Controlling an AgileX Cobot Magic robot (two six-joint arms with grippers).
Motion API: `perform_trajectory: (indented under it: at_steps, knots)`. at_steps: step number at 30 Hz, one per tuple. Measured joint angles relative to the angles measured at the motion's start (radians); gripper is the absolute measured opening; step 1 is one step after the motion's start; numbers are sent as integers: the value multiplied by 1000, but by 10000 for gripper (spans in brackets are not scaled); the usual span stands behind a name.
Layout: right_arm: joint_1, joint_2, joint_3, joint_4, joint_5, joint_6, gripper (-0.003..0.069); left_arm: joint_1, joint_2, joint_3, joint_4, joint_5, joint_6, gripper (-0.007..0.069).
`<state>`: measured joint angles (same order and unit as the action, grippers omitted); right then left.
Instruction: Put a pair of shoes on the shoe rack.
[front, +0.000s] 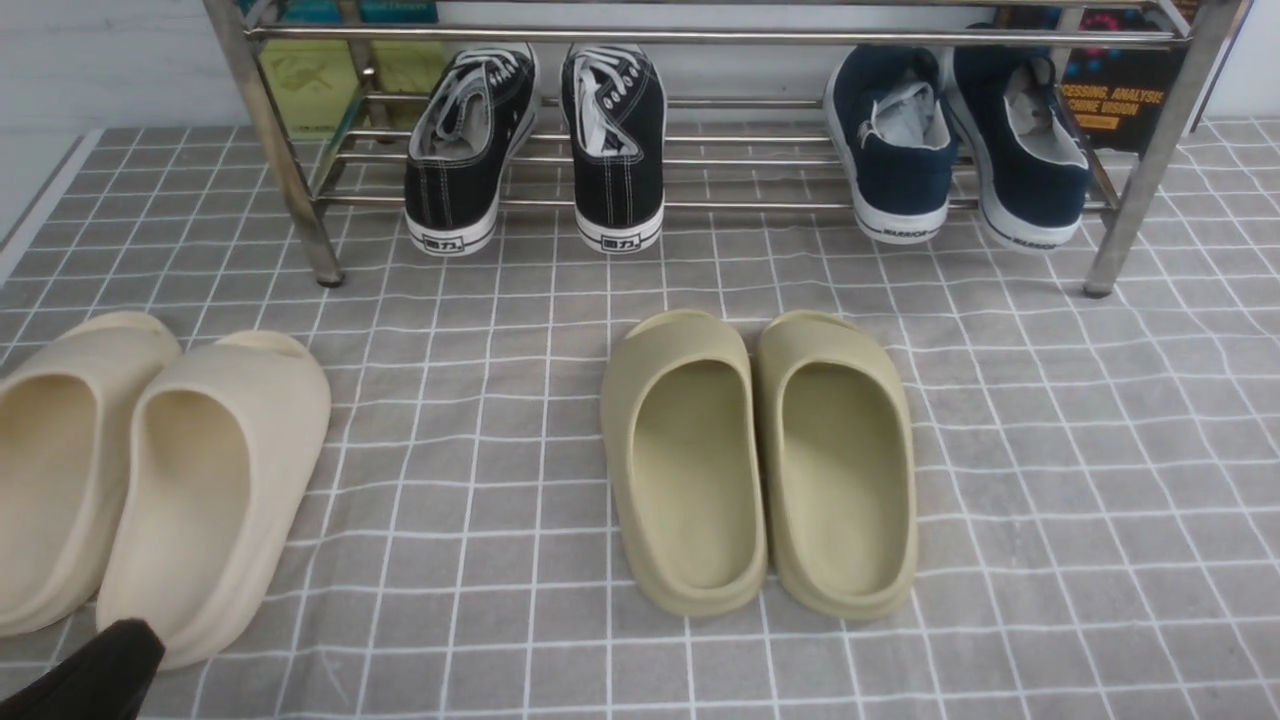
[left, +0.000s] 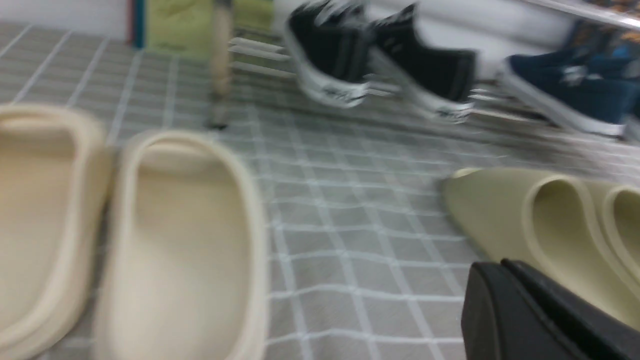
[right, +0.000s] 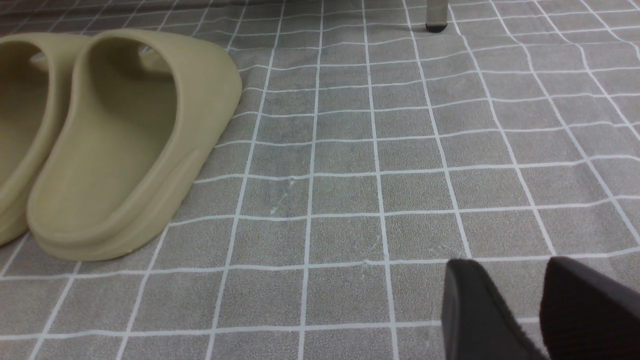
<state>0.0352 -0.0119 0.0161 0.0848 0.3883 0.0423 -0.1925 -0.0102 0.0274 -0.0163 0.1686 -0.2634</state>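
Two claws hang low: left claw (left: 492, 267) pinched together, right claw (right: 512, 270) slightly parted, both empty.

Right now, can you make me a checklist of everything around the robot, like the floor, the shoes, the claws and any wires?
Surface: grey checked cloth, slightly wrinkled.
Job's things: black sneakers already on the rack, lower shelf, heels facing the robot.
Clutter: navy sneakers on the same shelf, further right; beige slides and olive slides on the cloth.
Claws: left claw looks shut, holding nothing; right claw open, empty.
Cables: nothing seen.
Surroundings: white wall, a green box and a dark printed box behind the rack.
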Motion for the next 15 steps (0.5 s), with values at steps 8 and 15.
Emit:
perform_trajectory:
  at_steps: [8,15]
  knots:
    - [0,0,0,0,0,0,239,126,0,3,-39,210,126,-14]
    - [0,0,0,0,0,0,239,127,0,3,-86,226,197,-14]
